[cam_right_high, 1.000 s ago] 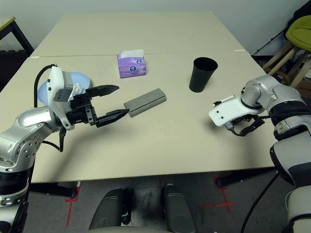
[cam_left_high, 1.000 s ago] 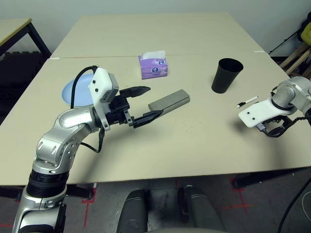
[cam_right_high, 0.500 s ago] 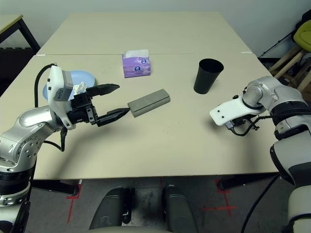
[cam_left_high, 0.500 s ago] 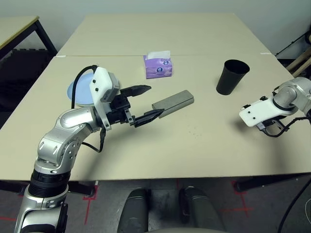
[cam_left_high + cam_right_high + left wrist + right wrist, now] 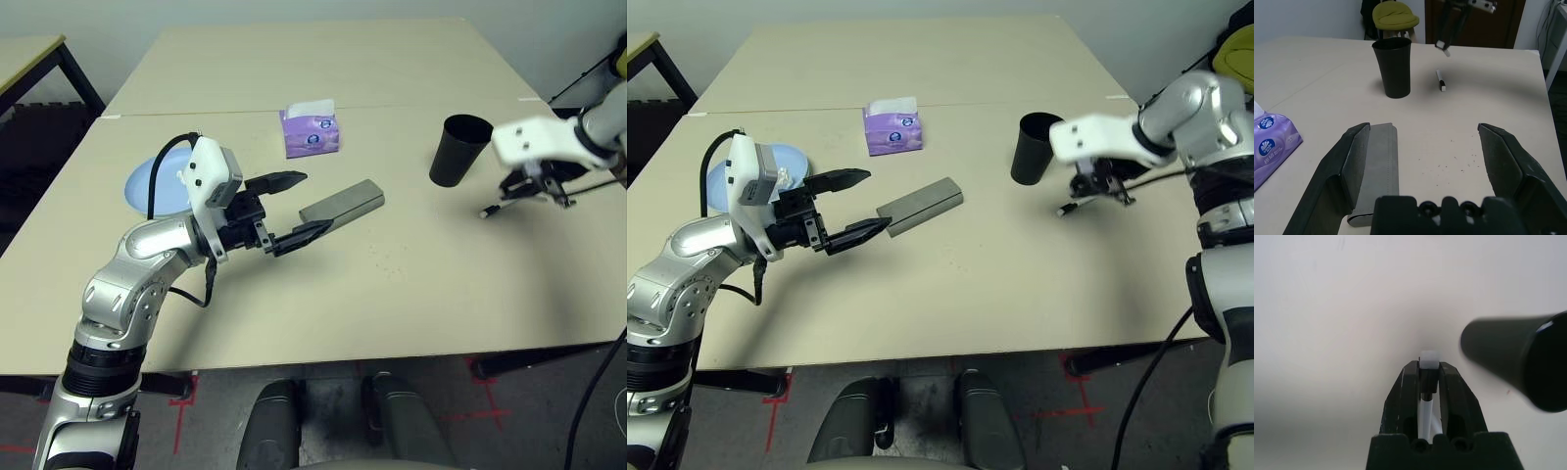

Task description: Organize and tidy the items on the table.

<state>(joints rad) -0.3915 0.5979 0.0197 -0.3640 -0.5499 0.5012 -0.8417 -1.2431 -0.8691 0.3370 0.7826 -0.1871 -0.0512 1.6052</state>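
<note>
Table: the pale beige matte table (image 5: 411,294) is spreading across the head views, with a seam crossing it behind the tissue pack; fine dark specks are dotting the surface in front of the case.
Room: a separate black-framed table (image 5: 39,59) is standing at the far left; dark floor with red tape marks (image 5: 181,401) is showing below the near edge; a stool with a yellow-green cushion (image 5: 1395,14) is sitting past the far end in the left wrist view.
Left gripper: the left gripper (image 5: 292,210) is hovering level over the table with its fingers spread wide, gripping nothing, its tips just beside the near end of the grey glasses case (image 5: 341,202).
Right gripper: the right gripper (image 5: 1427,377) is hanging raised above the table beside the black cup (image 5: 459,151), its fingers pinching a white pen (image 5: 1428,360).
Second pen: another white pen (image 5: 1440,80) is lying on the table near the cup in the left wrist view.
Light blue plate: the light blue plate (image 5: 149,183) is sitting on the table's left part, partly hidden behind the left wrist.
Paper wad: a crumpled white paper wad (image 5: 784,178) is lying on that plate.
Tissue pack: a purple tissue pack (image 5: 310,133) is standing just in front of the seam.
</note>
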